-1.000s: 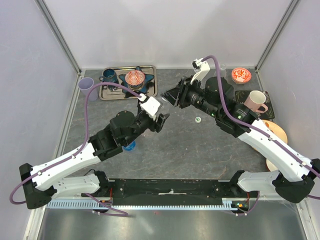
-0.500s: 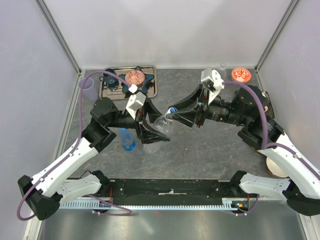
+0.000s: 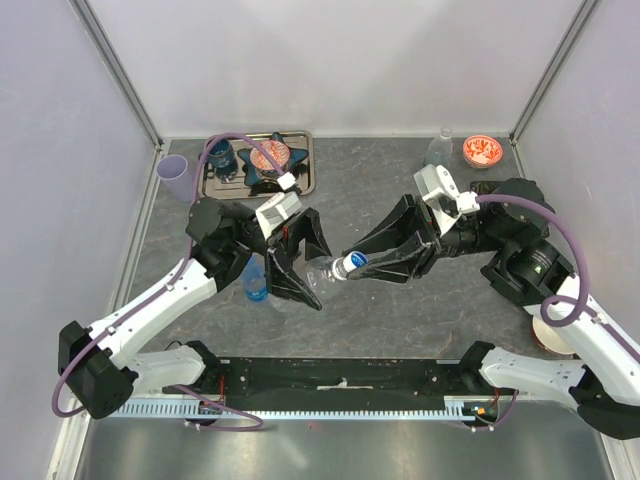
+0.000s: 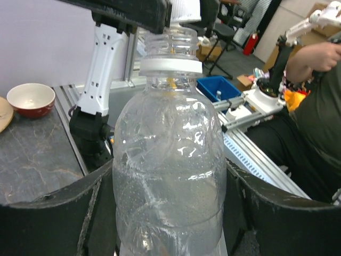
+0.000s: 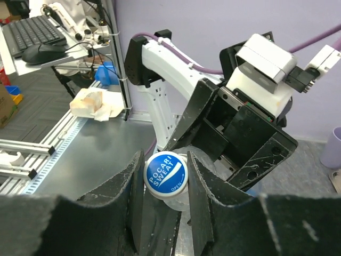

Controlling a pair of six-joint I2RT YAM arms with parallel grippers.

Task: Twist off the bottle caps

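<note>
A clear plastic bottle (image 3: 325, 272) hangs tilted above the table's middle, and my left gripper (image 3: 313, 270) is shut on its body. In the left wrist view the bottle (image 4: 168, 160) fills the gap between the two black fingers (image 4: 64, 213), with a white neck ring (image 4: 170, 65) and bare threads above it. The bottle cap (image 5: 165, 174), white with a blue "Pocari Sweat" top, is clamped in my right gripper (image 5: 165, 172). From above, that cap (image 3: 357, 262) and the right gripper (image 3: 358, 265) sit at the bottle's right end. I cannot tell whether the cap is still on the threads.
A second bottle with blue around its body (image 3: 256, 283) stands just left of the left gripper. A metal tray (image 3: 305, 180) of dishes and a purple cup (image 3: 173, 177) are at the back left. Back right are a clear bottle (image 3: 437, 150), a red bowl (image 3: 480, 150) and plates (image 3: 555, 335).
Both grippers have swung from the back of the table toward the near middle. The bottle now hangs between them, higher and nearer than half a second ago.
</note>
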